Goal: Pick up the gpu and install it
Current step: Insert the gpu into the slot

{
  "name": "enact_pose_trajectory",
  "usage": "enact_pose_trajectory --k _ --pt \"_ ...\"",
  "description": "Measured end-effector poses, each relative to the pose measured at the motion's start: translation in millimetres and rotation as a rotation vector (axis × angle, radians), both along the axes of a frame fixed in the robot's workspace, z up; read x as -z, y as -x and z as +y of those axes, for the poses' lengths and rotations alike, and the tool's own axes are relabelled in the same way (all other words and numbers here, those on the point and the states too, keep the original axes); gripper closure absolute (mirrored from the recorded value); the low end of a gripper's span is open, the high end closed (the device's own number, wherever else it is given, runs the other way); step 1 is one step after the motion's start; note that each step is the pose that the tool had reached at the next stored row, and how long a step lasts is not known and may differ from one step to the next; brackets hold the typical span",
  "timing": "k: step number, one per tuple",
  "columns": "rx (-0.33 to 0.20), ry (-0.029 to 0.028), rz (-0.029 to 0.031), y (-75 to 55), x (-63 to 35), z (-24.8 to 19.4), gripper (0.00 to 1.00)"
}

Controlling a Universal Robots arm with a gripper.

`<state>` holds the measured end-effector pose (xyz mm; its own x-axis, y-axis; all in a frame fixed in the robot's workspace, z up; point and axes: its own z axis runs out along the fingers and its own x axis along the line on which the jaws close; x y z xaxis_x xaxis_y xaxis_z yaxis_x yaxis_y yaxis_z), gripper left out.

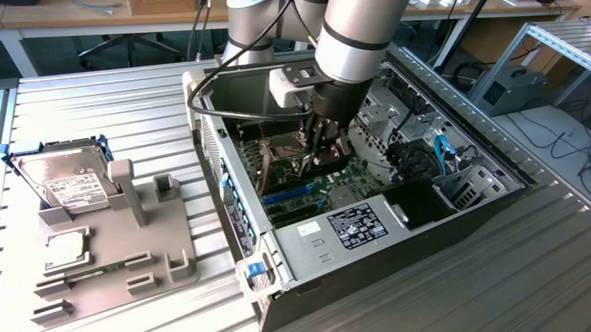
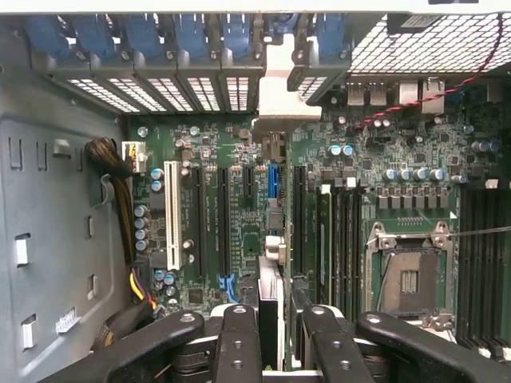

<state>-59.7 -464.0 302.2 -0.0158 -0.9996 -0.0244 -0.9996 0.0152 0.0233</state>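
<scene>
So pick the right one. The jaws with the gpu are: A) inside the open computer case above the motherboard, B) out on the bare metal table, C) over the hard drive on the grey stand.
A: the gripper holds the gpu edge-on inside the computer case, over the motherboard.

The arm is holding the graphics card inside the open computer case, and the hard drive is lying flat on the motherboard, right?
Not quite. The exterior view shows the hard drive standing in the grey holder on the table, outside the computer case. The rest holds: the gripper has the graphics card down inside the case.
</scene>
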Motion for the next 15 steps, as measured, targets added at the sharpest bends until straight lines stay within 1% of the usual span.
enact_pose_trajectory --k 10,11,13,15 --pt "0.000 0.0003 0.0000 4.0 9.3 0.0 0.74" --pt "0.000 0.0014 0.0000 4.4 10.2 0.0 0.74" --pt "0.000 0.0052 0.0001 5.6 12.4 0.1 0.74" --pt "0.000 0.0070 0.0000 7.3 14.6 0.4 0.74"
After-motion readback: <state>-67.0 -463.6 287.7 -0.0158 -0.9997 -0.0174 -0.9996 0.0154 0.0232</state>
